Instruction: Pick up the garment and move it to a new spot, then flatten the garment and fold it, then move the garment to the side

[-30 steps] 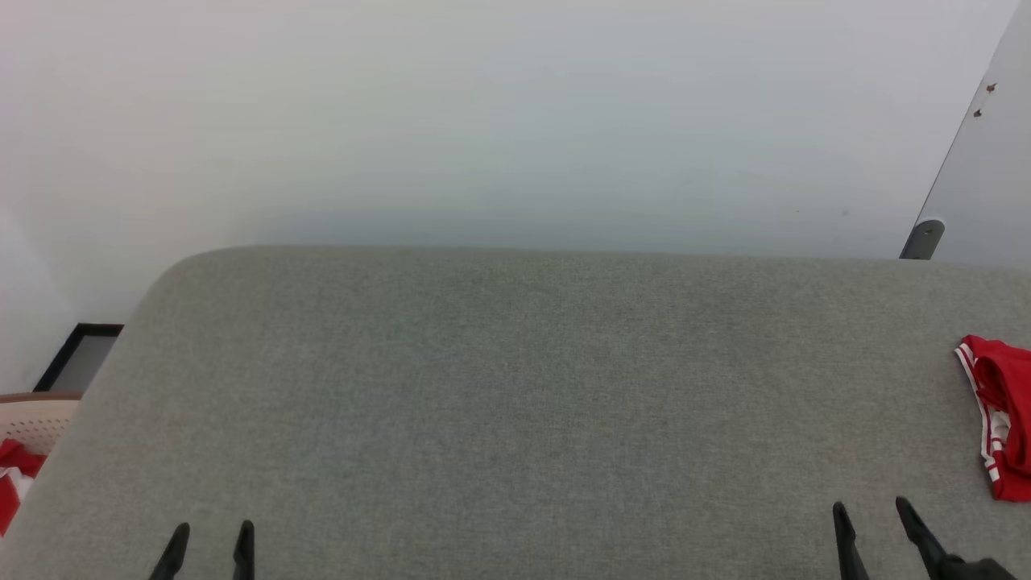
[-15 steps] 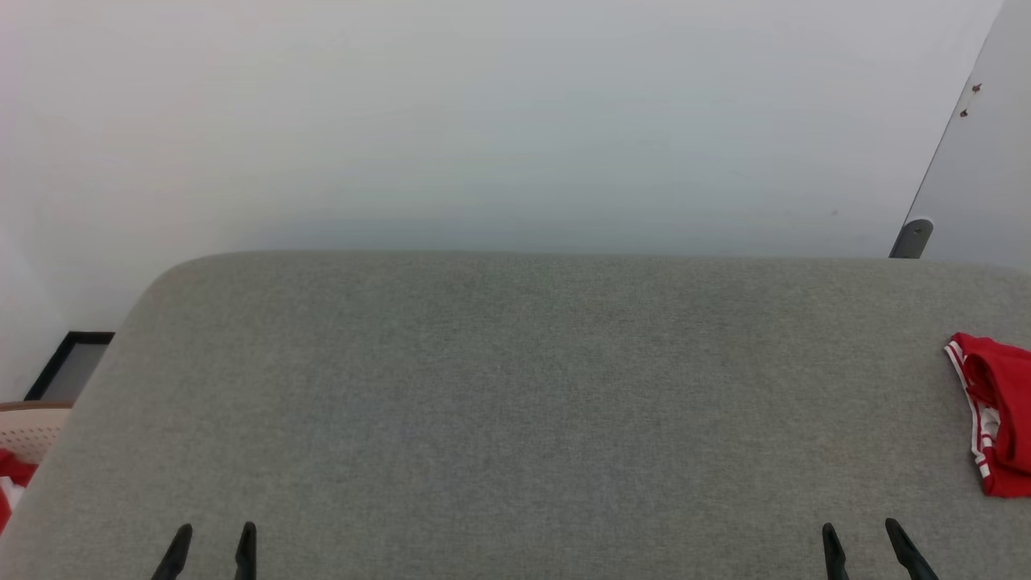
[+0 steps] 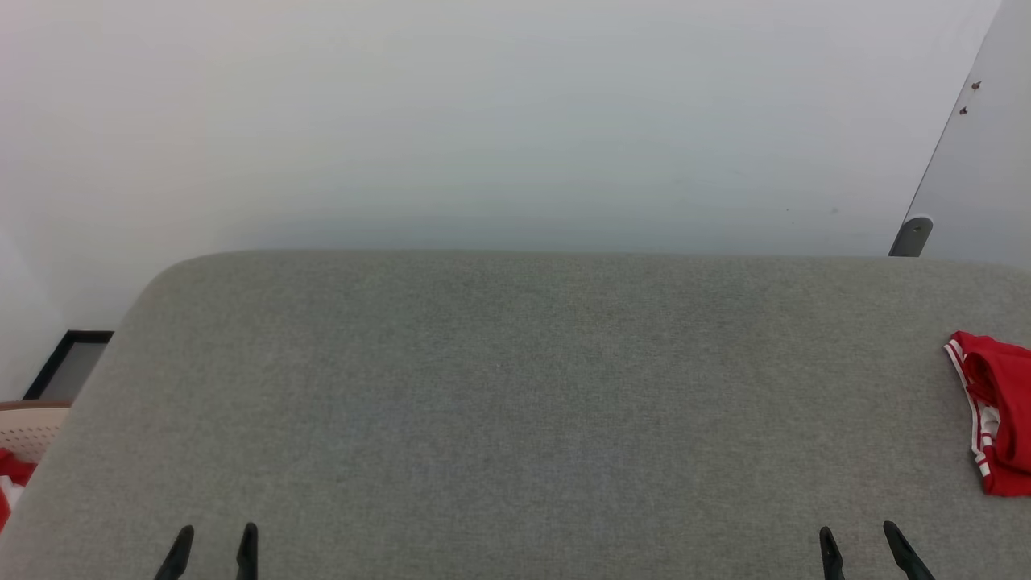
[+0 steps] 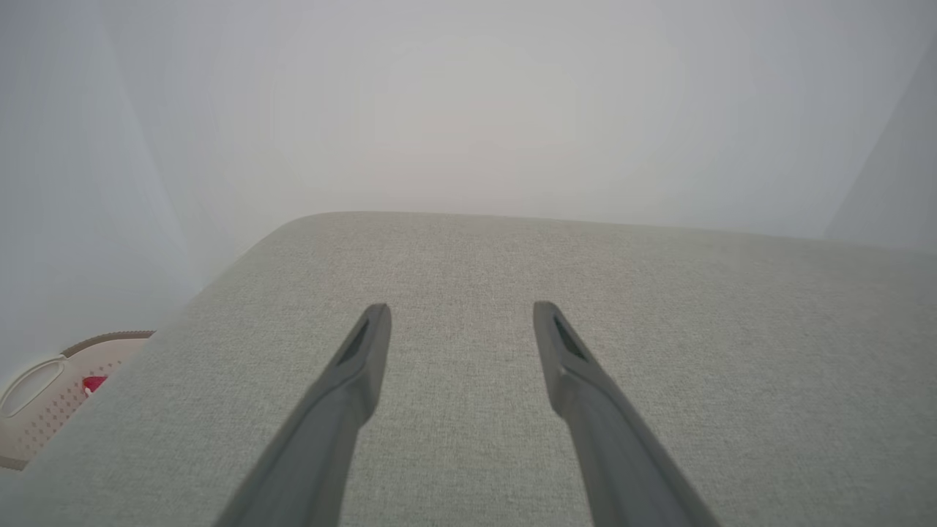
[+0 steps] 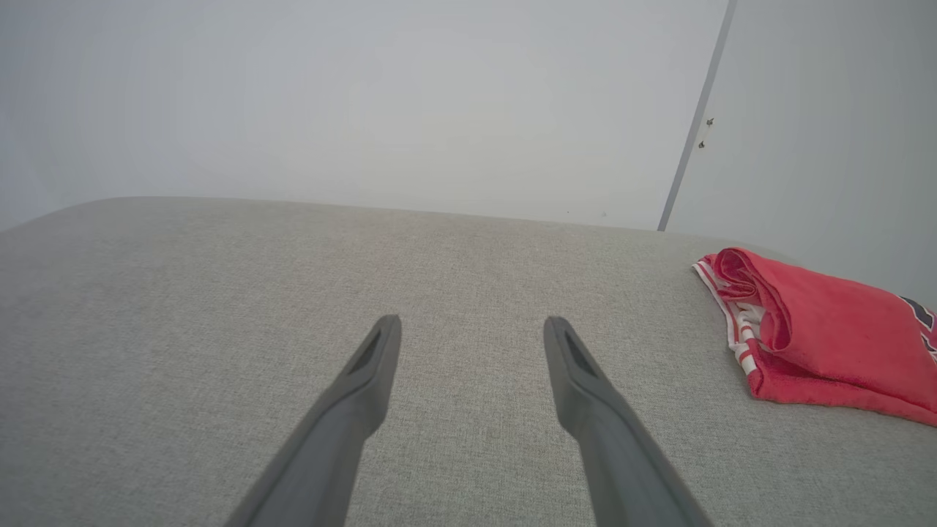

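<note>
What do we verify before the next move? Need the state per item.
1. Left pincer open, nothing in it: ok.
2. Right pincer open, nothing in it: ok.
3. Garment folded and lying at the right side of the grey surface: ok.
4. Right pincer apart from the garment, bare surface between them: ok.
5. Garment wholly on the surface: cannot tell, since it runs past the picture's edge in the head and right wrist views.
6. Which cloth is the red cloth in the basket off the surface's left edge: cannot tell.
</note>
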